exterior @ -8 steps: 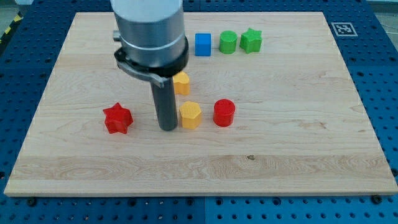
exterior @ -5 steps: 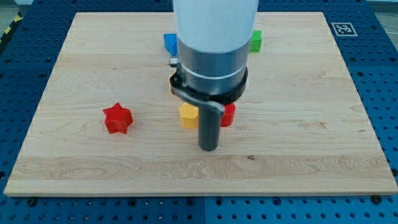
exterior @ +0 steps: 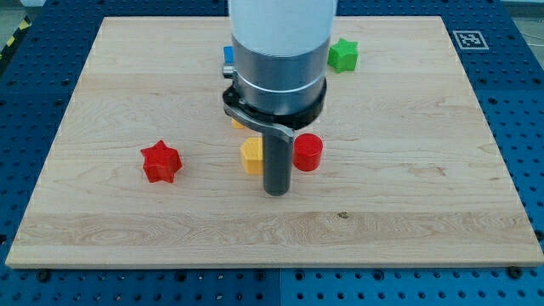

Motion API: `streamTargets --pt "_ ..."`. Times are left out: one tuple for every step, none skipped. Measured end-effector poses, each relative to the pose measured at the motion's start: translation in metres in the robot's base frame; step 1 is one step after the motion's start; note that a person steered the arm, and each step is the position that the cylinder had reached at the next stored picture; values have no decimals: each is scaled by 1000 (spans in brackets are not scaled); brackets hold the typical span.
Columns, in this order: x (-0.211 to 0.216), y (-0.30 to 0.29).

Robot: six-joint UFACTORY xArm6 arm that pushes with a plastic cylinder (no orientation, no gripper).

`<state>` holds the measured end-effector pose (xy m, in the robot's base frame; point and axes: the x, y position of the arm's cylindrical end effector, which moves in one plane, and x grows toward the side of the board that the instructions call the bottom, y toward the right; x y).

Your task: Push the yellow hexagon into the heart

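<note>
My tip [exterior: 277,192] near-right of yellow hexagon [exterior: 252,156], red cylinder [exterior: 308,152] just right, no fingers on this rod, red star [exterior: 161,161] far left.

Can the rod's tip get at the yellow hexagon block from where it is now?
Probably yes. My tip sits just below and right of the yellow hexagon block, nothing between; the red cylinder block stands close on the right.

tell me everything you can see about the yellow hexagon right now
The yellow hexagon is a small, matte, plastic-looking block lying flat on the wooden board, near its middle. Only its left part shows; the dark rod hides the rest. My tip sits just to its lower right, contact unclear. The red cylinder stands beyond the rod, on the view's right.
</note>
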<state>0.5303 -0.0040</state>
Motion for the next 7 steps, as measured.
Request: streamTargets --pt "-16 -15" --pt "-21 -35" --pt "-21 -35" --pt "-30 -35" --pt "-40 -35" --pt "-41 -34" --pt "-20 -7"
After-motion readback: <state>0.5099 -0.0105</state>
